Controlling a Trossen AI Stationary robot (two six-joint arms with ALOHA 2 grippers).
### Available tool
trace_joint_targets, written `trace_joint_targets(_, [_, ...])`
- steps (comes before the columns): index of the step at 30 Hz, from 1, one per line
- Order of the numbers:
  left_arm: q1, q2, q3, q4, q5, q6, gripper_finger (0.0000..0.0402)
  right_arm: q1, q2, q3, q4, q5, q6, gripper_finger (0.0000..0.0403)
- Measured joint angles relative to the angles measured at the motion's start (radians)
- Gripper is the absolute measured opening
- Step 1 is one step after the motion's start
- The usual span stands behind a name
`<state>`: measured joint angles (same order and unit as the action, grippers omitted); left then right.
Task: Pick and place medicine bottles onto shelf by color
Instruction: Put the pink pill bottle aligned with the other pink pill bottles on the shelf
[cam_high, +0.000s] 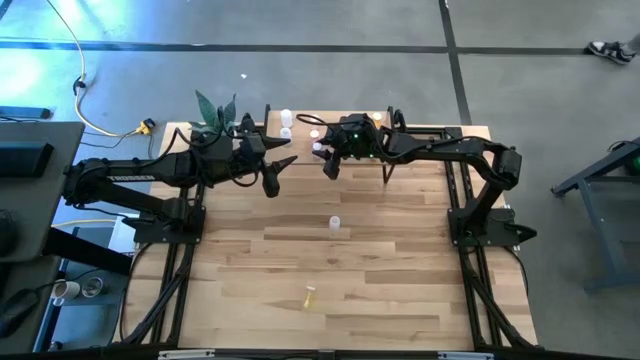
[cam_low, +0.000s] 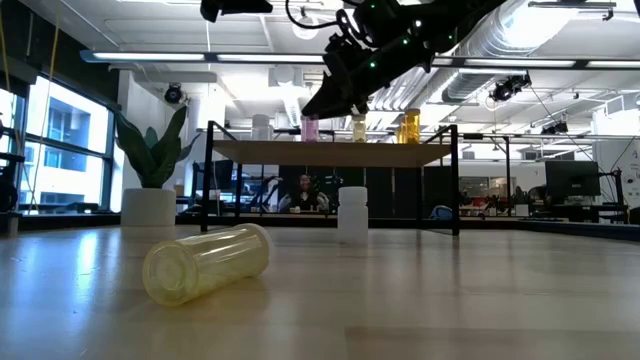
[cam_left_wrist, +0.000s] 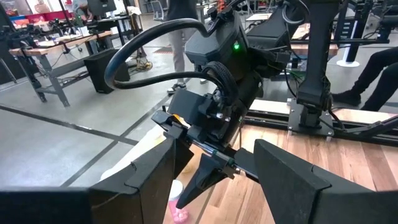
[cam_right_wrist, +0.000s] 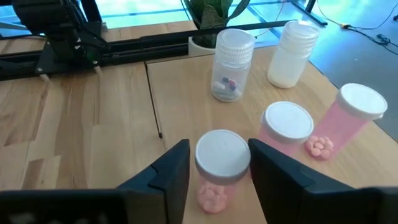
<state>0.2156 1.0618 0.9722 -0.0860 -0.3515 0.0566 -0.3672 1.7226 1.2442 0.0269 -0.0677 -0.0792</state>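
Medicine bottles: three pink, perhaps ten total.

text: none legible | labels: medicine bottles show no printed labels, plain white caps | brands: left arm carries pale lettering along its link in high view, too small to read | numbers: none | signs: none readable in room background of low view
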Motion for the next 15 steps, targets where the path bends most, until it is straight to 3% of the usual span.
trace_joint_targets(15, [0.000, 0.000, 0.000, 0.000, 0.000, 0.000, 0.0209, 0.001, -0.001, 0.019, 0.000, 0.000, 0.003, 0.0174])
